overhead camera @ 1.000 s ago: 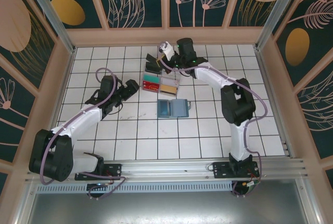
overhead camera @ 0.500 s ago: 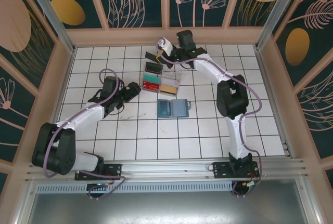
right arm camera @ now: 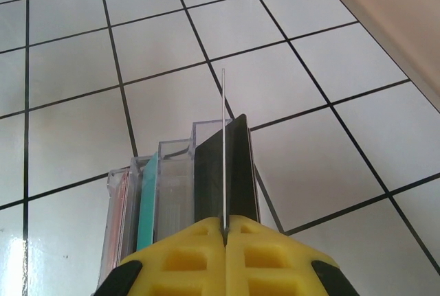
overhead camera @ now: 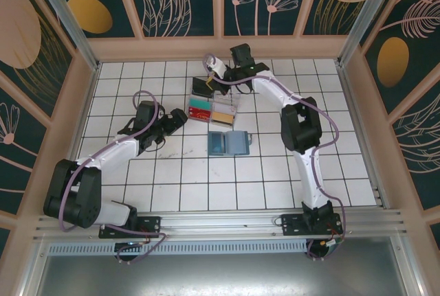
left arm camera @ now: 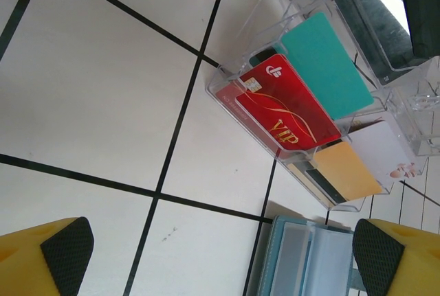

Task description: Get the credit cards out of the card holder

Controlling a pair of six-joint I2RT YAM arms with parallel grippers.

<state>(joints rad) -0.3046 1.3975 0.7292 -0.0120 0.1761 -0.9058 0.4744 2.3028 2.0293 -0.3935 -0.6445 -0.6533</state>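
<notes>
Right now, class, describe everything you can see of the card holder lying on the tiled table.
The card holder is a teal-blue bifold wallet of what looks like soft plastic. It lies open and flat on the white tiled table, its two hinged halves side by side, grey-blue pocket faces up. It sits just on the near side of the clear divided tray, with a narrow gap between them. Only the table touches it. Whether its pockets hold any card cannot be told.

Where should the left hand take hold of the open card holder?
Probably the outer edge of its left half, approached low from the left: the card holder lies open and flat on the tiles, so only a thin rim can be pinched, and the open left hand sits on that side.
</notes>
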